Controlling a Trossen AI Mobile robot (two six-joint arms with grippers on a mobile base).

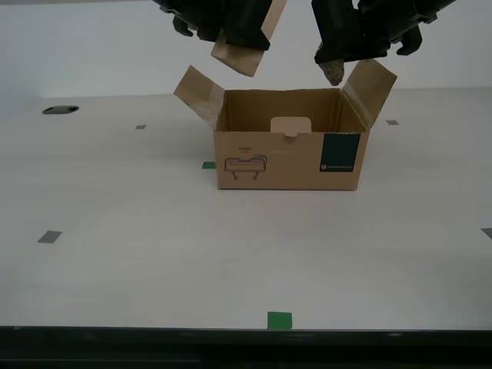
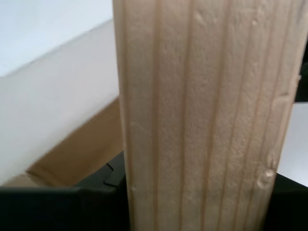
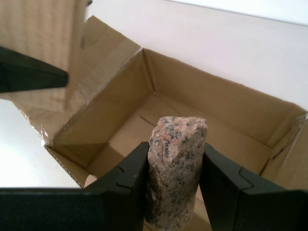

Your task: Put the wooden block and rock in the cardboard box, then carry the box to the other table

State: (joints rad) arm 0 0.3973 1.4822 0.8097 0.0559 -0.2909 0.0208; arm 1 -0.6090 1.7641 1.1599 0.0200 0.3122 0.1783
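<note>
A: Rock?
B: The rock (image 3: 175, 168) is clamped between the fingers (image 3: 127, 185) of my first gripper (image 3: 174, 190), hanging over the open cardboard box (image 1: 288, 157), near the flap on the exterior view's right.
A: Block?
B: The wooden block (image 1: 244, 46) is up in the air, tilted, above the flap on the exterior view's left. My second gripper (image 1: 231, 23) is closed on it; its wrist view is mostly wood grain.
A: Box?
B: Empty inside, standing mid tabletop (image 1: 154, 246).

wooden block (image 2: 207, 115) (ends cropped)
</note>
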